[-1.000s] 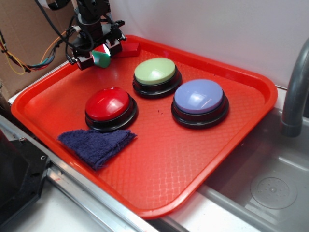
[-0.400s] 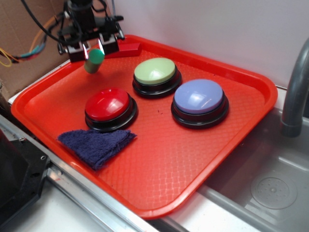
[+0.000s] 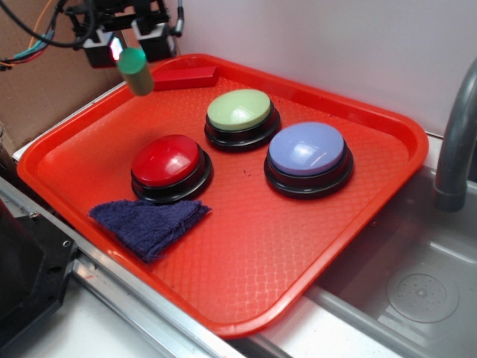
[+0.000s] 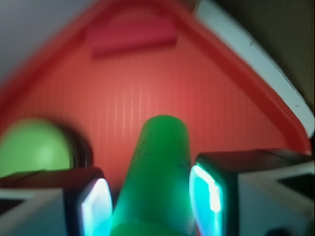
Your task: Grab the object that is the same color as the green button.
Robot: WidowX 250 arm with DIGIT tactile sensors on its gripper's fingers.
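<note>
The small green cylinder block [image 3: 135, 69] hangs in the air above the far left corner of the red tray [image 3: 313, 246], tilted, with my gripper [image 3: 124, 46] shut on its upper end. In the wrist view the green cylinder block [image 4: 157, 172] fills the gap between my two glowing pads [image 4: 96, 206], and my gripper [image 4: 150, 204] is closed against its sides. The green button [image 3: 239, 111] stands on its black base at the tray's far middle, and the green button [image 4: 34, 147] shows blurred at the left of the wrist view.
A flat red block [image 3: 184, 76] lies at the tray's far edge just right of the gripper. A red button [image 3: 168, 162] and a blue-lavender button [image 3: 308, 152] stand on the tray. A dark blue cloth [image 3: 149, 222] lies front left. A grey faucet [image 3: 455, 142] and sink are on the right.
The gripper has risen and shifted left with the green cylinder block in it, lifting the block off the tray. Buttons, red block and cloth have not moved.
</note>
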